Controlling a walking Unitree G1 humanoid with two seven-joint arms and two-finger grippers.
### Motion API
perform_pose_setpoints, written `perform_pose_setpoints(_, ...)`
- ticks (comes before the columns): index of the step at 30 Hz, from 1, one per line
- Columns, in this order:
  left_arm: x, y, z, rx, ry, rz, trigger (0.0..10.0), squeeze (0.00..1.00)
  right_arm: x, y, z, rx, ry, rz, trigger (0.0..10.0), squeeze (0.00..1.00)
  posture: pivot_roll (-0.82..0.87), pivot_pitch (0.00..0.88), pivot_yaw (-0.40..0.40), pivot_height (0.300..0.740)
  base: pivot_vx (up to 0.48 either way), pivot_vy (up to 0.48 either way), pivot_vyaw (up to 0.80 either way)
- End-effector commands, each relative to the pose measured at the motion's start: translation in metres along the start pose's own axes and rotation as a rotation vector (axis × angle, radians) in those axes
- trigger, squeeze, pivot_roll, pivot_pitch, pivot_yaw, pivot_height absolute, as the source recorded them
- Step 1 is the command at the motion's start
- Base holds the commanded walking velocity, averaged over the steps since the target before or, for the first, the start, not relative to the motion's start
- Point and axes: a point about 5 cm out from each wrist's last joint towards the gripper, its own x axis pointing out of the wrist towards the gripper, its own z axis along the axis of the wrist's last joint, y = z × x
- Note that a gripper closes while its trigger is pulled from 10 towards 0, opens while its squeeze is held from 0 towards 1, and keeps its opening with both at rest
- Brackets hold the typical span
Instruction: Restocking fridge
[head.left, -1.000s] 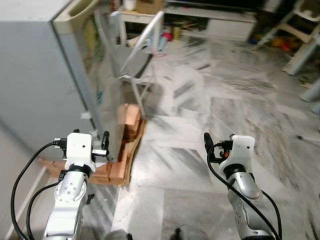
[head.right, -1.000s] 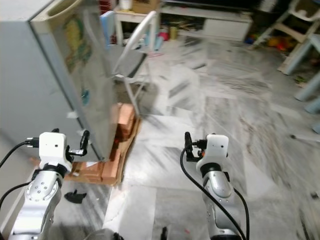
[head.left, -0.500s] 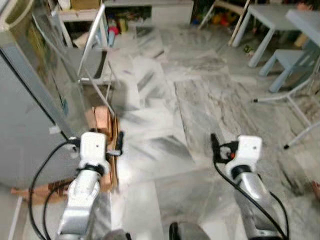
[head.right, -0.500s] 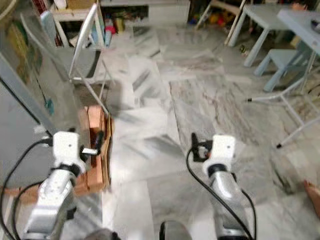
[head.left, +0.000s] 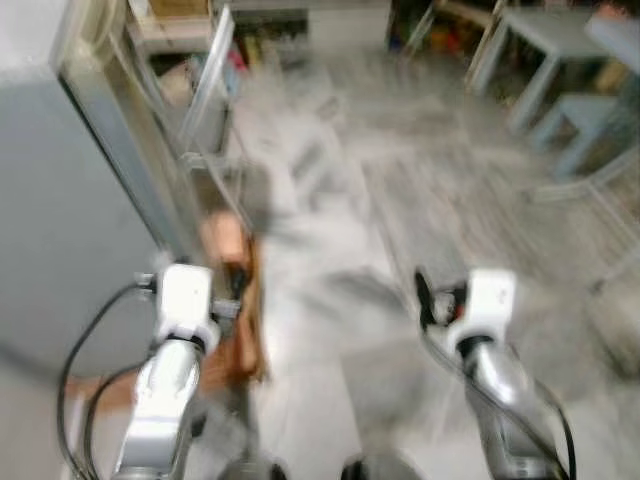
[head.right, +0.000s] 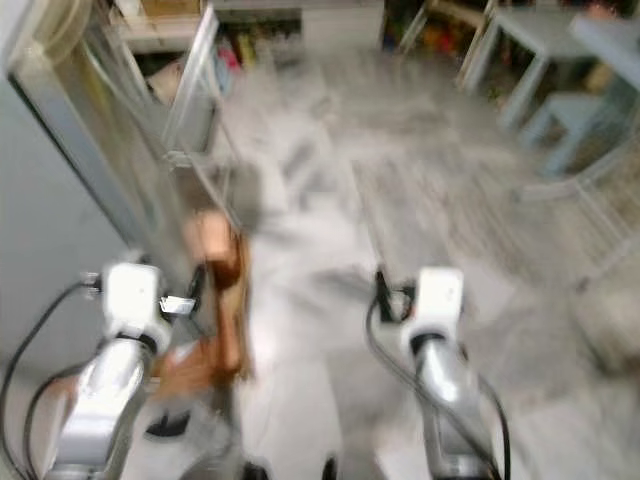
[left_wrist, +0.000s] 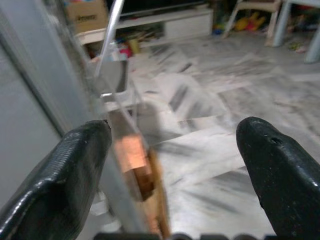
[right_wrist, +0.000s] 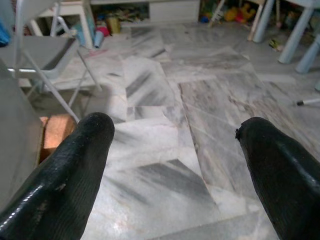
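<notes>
The grey fridge (head.left: 70, 200) stands at my left, its side toward me and its front edge (left_wrist: 60, 100) close to the left gripper. My left gripper (head.left: 236, 285) is held out low beside that edge; it is open, with nothing between its black fingers (left_wrist: 65, 185). My right gripper (head.left: 423, 297) hangs over the marble floor (right_wrist: 165, 125), also open and empty, its fingers (right_wrist: 280, 170) spread wide. The head views are blurred by motion.
Orange bricks and cardboard (head.left: 235, 300) lie on the floor at the foot of the fridge. A grey folding chair (head.left: 210, 110) stands beyond it. A blue table and stool (head.left: 560, 70) are at the far right, low shelves with clutter (left_wrist: 165, 30) at the back.
The whole picture has shifted and blurred, so the camera has moved; the fridge now takes up more of the left. Both arms keep the same pose, grippers still open.
</notes>
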Motion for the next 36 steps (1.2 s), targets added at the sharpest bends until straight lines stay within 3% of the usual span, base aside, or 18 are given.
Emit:
perform_pose_setpoints(1, -0.001, 0.002, 0.003, 0.019, -0.015, -0.011, 10.0, 0.0, 0.002, -0.001, 0.007, -0.005, -0.024, -0.007, 10.0, 0.0, -0.02, 0.042, -0.016, 0.74, 0.0, 0.0, 0.0)
perform_pose_setpoints(7, -0.003, -0.002, 0.005, -0.002, -0.023, -0.046, 10.0, 0.0, 0.001, 0.0, 0.006, -0.005, -0.02, -0.006, 10.0, 0.0, -0.02, 0.045, -0.014, 0.74, 0.0, 0.0, 0.0)
perform_pose_setpoints(29, -0.008, 0.001, 0.003, -0.025, -0.019, -0.034, 10.0, 0.0, 0.0, 0.0, 0.003, -0.013, -0.004, 0.001, 10.0, 0.0, -0.02, 0.049, -0.022, 0.74, 0.344, 0.0, 0.0)
perform_pose_setpoints(33, -0.013, 0.004, -0.001, -0.017, -0.002, -0.019, 10.0, 0.0, 0.0, -0.001, 0.003, -0.015, -0.001, 0.001, 10.0, 0.0, -0.02, 0.049, -0.023, 0.74, 0.0, 0.0, 0.0)
perform_pose_setpoints(36, -0.016, 0.012, -0.005, 0.007, 0.017, 0.057, 10.0, 0.0, 0.0, -0.001, 0.002, -0.016, 0.004, 0.001, 10.0, 0.0, -0.02, 0.054, -0.028, 0.74, 0.0, 0.0, 0.0)
